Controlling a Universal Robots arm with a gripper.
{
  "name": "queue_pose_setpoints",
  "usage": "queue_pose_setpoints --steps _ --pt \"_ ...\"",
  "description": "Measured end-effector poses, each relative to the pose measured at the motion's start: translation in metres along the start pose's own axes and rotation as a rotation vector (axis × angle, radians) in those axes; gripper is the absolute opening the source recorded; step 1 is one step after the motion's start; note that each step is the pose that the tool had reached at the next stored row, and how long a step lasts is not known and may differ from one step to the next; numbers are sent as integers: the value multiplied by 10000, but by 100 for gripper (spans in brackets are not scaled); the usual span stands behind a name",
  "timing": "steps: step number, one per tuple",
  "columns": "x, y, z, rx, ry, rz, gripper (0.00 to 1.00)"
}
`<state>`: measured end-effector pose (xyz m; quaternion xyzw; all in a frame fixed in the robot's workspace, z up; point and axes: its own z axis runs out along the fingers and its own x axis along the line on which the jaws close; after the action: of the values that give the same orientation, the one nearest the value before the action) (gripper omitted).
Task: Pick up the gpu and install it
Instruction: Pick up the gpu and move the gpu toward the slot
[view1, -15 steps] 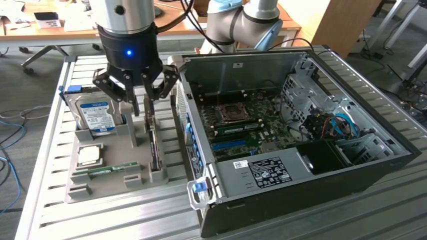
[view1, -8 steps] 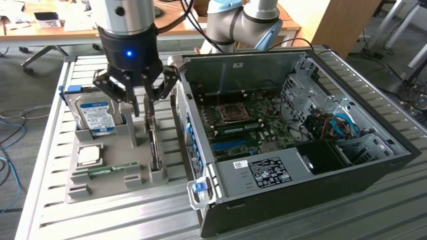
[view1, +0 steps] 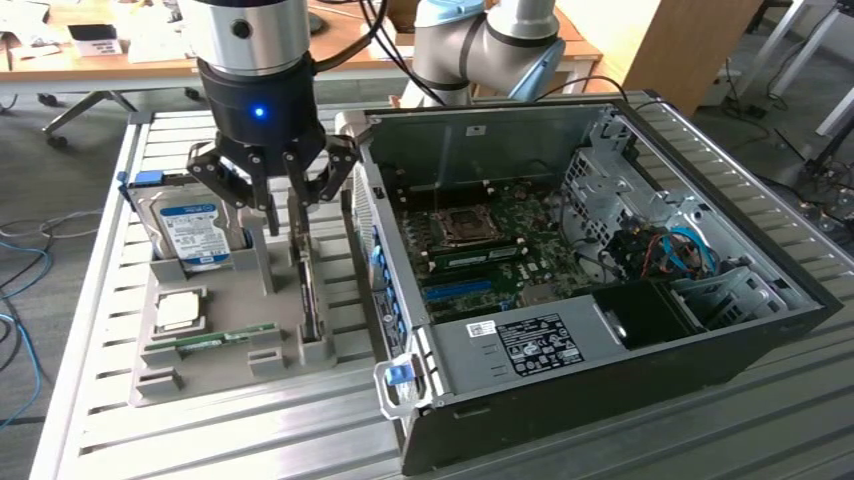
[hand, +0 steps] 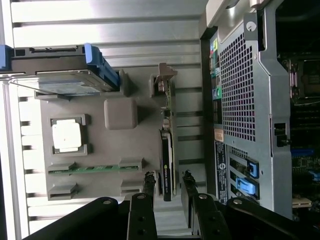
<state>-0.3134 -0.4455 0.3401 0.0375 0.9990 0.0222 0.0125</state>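
Observation:
The gpu (hand: 167, 145) stands on edge in a slot of the grey parts tray (hand: 100, 145), its black cooler facing one side and its silver bracket at the far end. In the exterior view the gpu (view1: 308, 300) is a thin dark strip beside the computer case. My gripper (view1: 286, 222) hangs right above it. In the wrist view my gripper (hand: 167, 181) is open, with one finger on each side of the card's near end and a small gap on both sides. Nothing is held.
The tray (view1: 214, 385) also holds a hard drive (view1: 191, 232) with a blue-white label, a silver CPU (view1: 178, 308) and a green RAM stick (view1: 220, 338). The open computer case (view1: 587, 340) with its motherboard (view1: 487, 250) lies close at the exterior view's right.

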Motion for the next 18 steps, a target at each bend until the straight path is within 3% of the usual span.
queue_pose_setpoints --steps 18 --pt "1 -2 43 0 0 0 36"
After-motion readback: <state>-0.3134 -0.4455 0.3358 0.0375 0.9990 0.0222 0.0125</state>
